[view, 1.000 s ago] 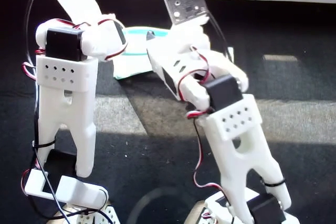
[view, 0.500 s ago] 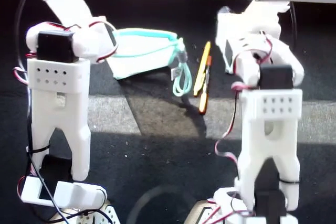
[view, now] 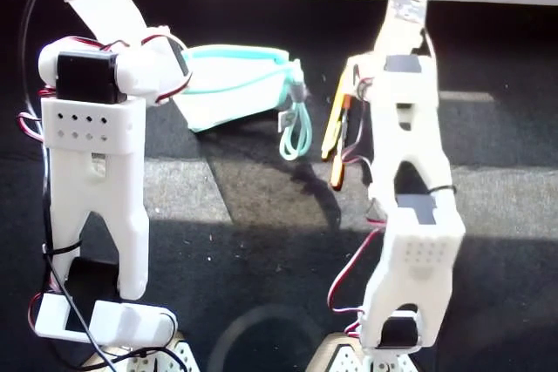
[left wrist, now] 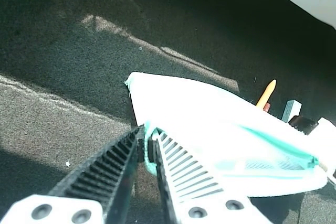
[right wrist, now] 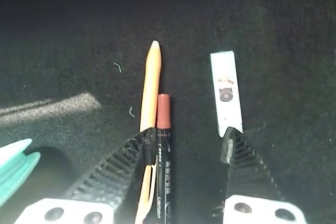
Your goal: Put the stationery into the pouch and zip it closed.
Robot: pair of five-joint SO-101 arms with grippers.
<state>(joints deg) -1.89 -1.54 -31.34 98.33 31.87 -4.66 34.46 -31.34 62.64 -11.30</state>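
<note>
The pouch [left wrist: 210, 114] is clamped at its edge by the left claw [left wrist: 147, 148]. The right claw [right wrist: 189, 139] is held apart over an orange pen [right wrist: 150, 90] and a brown-capped black pencil [right wrist: 163, 116].

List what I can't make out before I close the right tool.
1. Inside of the white fabric pouch with teal zip: left wrist view sees its mouth edge-on; high view, the left arm covers one end.
2. Tail ends of the orange pen and brown-capped black pencil: right wrist view, behind a finger of the right tool and cut by the edge.
3. Whether the other finger touches the white rectangular eraser: its near end is hidden.
</note>
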